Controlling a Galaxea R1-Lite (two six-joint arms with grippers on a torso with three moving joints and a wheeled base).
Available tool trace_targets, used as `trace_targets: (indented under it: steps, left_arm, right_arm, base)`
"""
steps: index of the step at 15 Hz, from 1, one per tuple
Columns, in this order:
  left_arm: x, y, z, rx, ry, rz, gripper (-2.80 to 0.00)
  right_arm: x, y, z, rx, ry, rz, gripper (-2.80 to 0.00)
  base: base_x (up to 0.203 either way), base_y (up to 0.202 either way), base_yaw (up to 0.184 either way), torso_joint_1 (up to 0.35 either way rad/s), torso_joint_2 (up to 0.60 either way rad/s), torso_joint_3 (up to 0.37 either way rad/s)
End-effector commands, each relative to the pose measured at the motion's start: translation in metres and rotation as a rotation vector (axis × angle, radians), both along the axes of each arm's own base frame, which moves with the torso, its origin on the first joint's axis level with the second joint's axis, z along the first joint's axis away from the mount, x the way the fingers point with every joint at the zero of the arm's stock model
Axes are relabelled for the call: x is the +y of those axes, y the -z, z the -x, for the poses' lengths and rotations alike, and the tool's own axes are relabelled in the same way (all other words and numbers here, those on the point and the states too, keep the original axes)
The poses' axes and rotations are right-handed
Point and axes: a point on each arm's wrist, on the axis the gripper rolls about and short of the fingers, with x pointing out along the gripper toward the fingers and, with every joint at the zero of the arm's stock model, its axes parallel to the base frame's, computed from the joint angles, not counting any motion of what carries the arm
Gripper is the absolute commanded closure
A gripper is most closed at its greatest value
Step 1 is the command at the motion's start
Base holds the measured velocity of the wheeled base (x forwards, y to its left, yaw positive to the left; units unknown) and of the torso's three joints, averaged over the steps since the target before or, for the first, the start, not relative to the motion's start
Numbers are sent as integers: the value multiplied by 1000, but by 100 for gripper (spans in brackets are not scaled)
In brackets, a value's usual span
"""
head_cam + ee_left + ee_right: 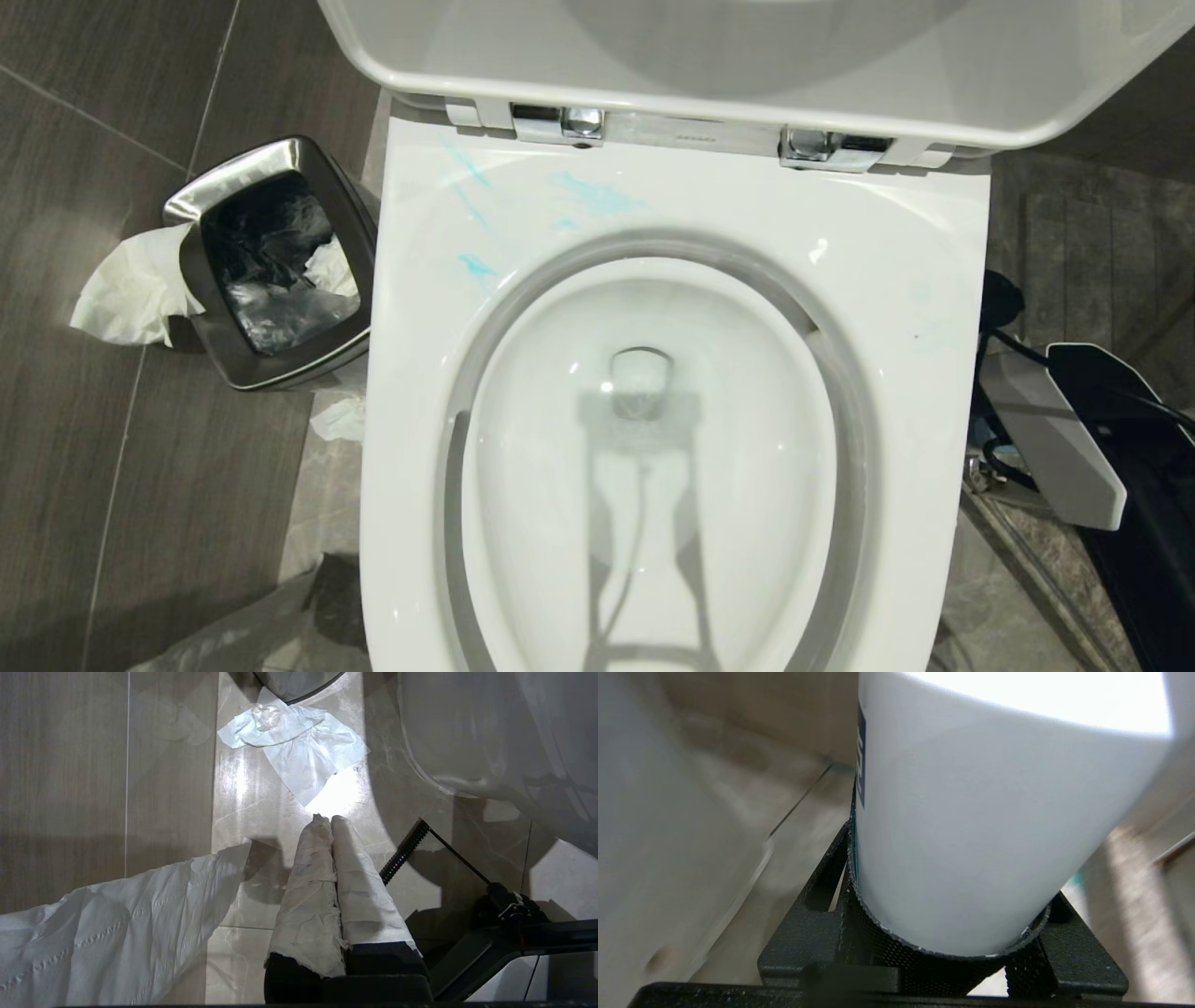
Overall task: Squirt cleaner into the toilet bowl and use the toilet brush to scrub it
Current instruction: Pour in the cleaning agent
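toilet bowl [653, 485] open at the middle of the head view, lid up at twelve o'clock. pale blue streaks of cleaner [597, 194] lying on the white rim at about eleven o'clock, a smaller smear near ten; none visible down inside the bowl, so squirting judged barely started or off target. no toilet brush in sight, scrubbing wholly left to do. right pincer [948, 947] clamped around a white bottle [985, 826], seen only in the right wrist view, outside the head view. left pincer [331, 820] closed on nothing, its paper-wrapped fingers [313, 858] pressed together, hanging low over the floor [163, 765] beside a crumpled tissue [299, 742]. chrome bin [280, 271] at nine o'clock of the bowl, tissue spilling over its edge.
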Motion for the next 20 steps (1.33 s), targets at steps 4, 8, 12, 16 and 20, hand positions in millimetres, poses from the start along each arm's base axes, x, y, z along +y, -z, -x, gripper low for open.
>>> trace_targets:
  steps: [4,8,12,16,20]
  left_arm:
    - [0,0,0,1,1,0,0]
    - [0,0,0,1,1,0,0]
    - [0,0,0,1,-1,0,0]
    - [0,0,0,1,-1,0,0]
    - [0,0,0,1,0,0,0]
  right_arm:
    - [-6,-57,24,-114,11,-2,0]
    - [-6,-90,47,-132,10,-4,0]
    - [-5,-110,78,-86,12,-1,0]
    - [-6,-125,122,-21,18,-1,0]
    - [-8,-132,172,41,29,-9,0]
  base:
    - [0,0,0,0,0,0]
    - [0,0,0,0,0,0]
    - [0,0,0,0,0,0]
    - [0,0,0,0,0,0]
    - [0,0,0,0,0,0]
